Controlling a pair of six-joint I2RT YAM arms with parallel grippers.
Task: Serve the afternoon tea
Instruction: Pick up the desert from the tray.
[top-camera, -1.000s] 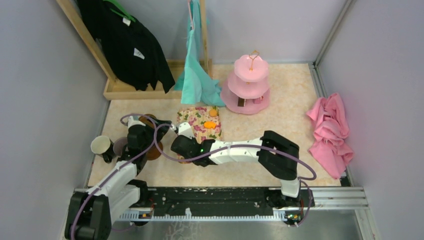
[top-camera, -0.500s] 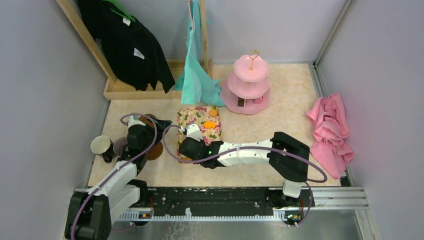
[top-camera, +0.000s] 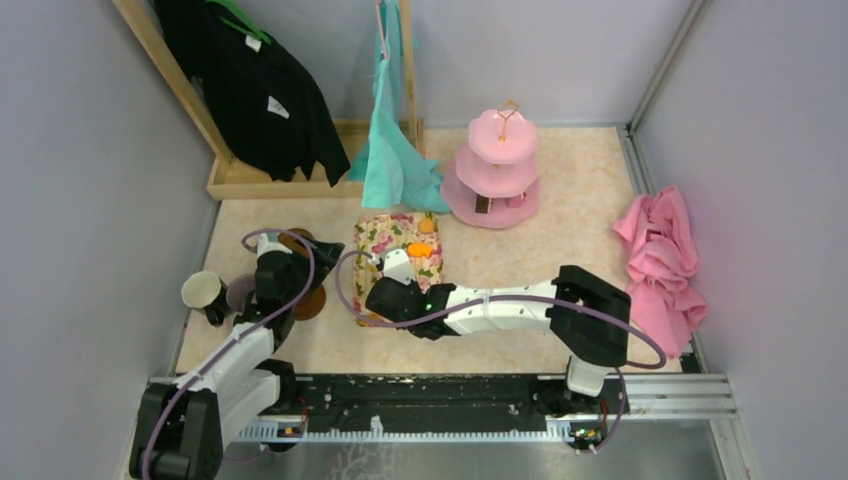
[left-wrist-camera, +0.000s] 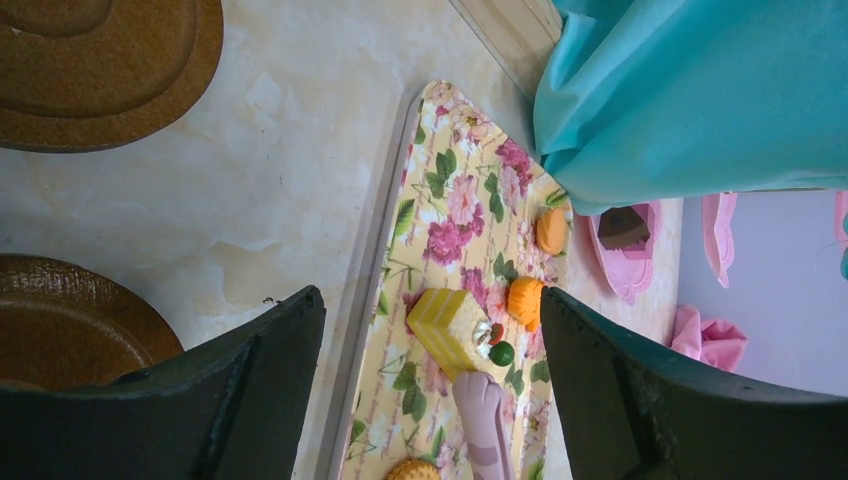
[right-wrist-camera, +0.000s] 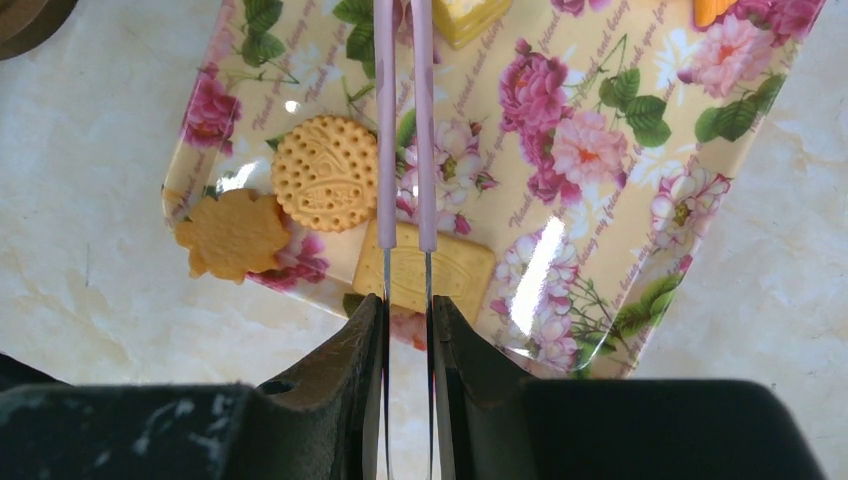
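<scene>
A floral tray (top-camera: 372, 235) holds the snacks: a yellow cake slice (left-wrist-camera: 450, 325), orange pieces (left-wrist-camera: 524, 300), and a round biscuit (right-wrist-camera: 325, 172), a flower biscuit (right-wrist-camera: 233, 233) and a rectangular biscuit (right-wrist-camera: 460, 270). My right gripper (right-wrist-camera: 407, 305) is shut on pink tongs (right-wrist-camera: 385, 120), whose tip (left-wrist-camera: 483, 420) touches the cake slice. My left gripper (left-wrist-camera: 430, 330) hangs open and empty between two brown saucers (top-camera: 295, 240) (top-camera: 308, 303), left of the tray. A cream mug (top-camera: 203, 291) and a mauve-grey mug (top-camera: 240, 292) stand at the far left. The pink tiered stand (top-camera: 503, 165) carries a brown snack (left-wrist-camera: 622, 228).
A teal garment (top-camera: 395, 150) hangs down to the tray's far edge, with a black garment (top-camera: 255, 90) on the wooden rack (top-camera: 270, 180) at the back left. A crumpled pink cloth (top-camera: 660, 260) lies at the right wall.
The right arm has slid to the right and carried the tongs further over the tray toward the cake slice. The left arm has stayed put.
</scene>
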